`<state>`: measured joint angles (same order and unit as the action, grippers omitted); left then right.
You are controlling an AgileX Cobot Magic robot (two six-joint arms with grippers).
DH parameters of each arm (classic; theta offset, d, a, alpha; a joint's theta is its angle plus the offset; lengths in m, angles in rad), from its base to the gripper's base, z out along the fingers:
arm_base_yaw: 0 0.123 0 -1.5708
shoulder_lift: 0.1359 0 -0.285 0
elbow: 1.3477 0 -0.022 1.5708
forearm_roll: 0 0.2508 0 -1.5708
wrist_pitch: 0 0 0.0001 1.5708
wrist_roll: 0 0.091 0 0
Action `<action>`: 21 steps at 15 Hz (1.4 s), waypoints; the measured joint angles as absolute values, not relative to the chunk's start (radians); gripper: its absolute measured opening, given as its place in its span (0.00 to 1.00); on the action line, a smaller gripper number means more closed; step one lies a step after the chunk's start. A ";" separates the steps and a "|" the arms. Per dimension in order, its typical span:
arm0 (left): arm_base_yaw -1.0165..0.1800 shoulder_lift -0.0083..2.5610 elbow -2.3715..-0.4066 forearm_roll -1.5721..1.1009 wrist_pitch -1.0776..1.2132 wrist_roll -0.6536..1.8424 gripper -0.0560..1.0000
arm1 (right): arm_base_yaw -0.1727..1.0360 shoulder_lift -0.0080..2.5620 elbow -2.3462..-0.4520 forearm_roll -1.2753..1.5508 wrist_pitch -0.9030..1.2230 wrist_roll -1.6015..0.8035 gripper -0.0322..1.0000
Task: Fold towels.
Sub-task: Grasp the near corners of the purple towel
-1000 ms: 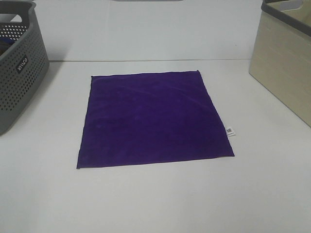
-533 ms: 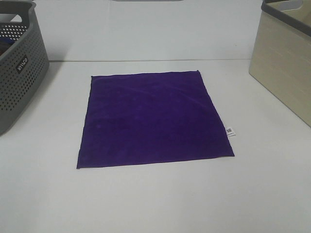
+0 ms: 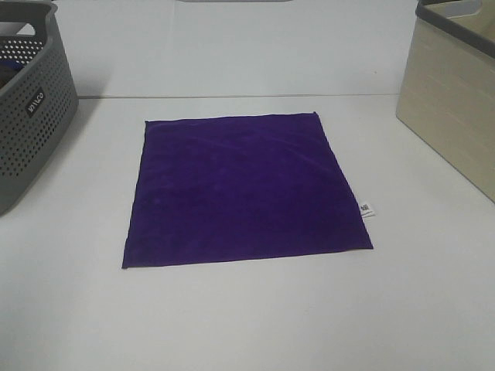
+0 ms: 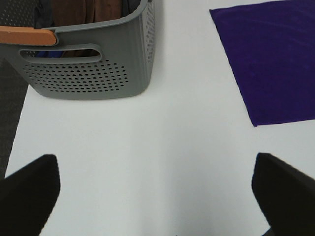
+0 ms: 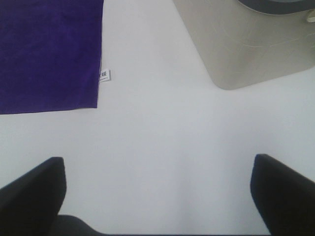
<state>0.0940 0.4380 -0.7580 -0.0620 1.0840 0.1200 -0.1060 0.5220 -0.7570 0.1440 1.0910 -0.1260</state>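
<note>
Left gripper [image 4: 155, 169] and right gripper [image 5: 157, 167] both gape, empty. Towel [image 3: 246, 189] lies flat mid-frame; uneven corner grasps would likely skew the fold.

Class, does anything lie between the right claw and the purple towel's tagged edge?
Nothing visible does. Only bare white table separates the open right claw from the towel and its tag; the beige bin stands aside, off that path.

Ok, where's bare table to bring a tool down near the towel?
Widest: the table in front of the towel. Also bare: the strip between the towel and the grey basket, and the one between its white tag and the beige bin. Crowded: the far left and right sides, where those containers stand.
</note>
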 joint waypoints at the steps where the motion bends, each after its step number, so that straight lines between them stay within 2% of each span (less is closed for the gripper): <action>1: 0.094 0.588 -0.814 -0.063 1.084 0.128 0.99 | -0.106 0.677 -0.818 0.143 1.082 -0.117 0.99; 4: 0.094 0.986 -0.947 -0.124 1.075 0.223 0.99 | -0.106 1.118 -0.979 0.181 1.046 -0.180 0.99; 5: 0.094 1.052 -0.959 -0.151 1.065 0.240 0.99 | -0.106 1.179 -0.994 0.206 1.042 -0.211 0.99; 6: 0.088 1.254 -0.956 -0.331 0.978 0.335 0.99 | -0.106 1.350 -1.022 0.409 1.042 -0.404 0.99; 10: -0.031 1.553 -0.908 -0.593 0.796 0.464 0.99 | -0.129 1.625 -1.026 0.765 1.041 -0.733 0.99; 15: -0.069 1.768 -0.907 -0.647 0.653 0.469 0.99 | -0.129 1.851 -1.026 0.861 0.996 -0.841 0.99; 21: -0.069 1.848 -0.907 -0.682 0.613 0.460 0.99 | -0.129 2.028 -1.050 0.893 0.906 -0.877 0.99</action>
